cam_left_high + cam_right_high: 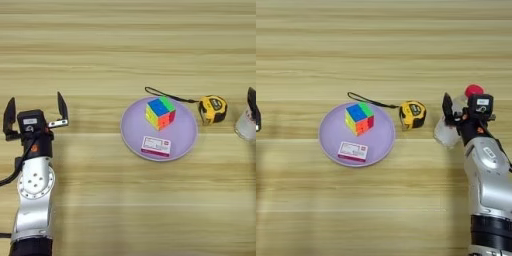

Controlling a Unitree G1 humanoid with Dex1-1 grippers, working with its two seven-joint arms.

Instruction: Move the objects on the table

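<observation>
Wooden table (pixel 100 50): right claw (pixel 462 116) is closing around the bottle (pixel 448 131); left claw (pixel 35 114) spread wide, empty.

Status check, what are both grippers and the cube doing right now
Left gripper open, clear at table's left. Right gripper around the clear bottle, grip unclear. Puzzle cube on purple plate beside a small box; tape measure nearby.

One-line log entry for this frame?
right gripper: around bottle | left gripper: open, idle | cube, card: on plate | tape measure: beside plate
</observation>
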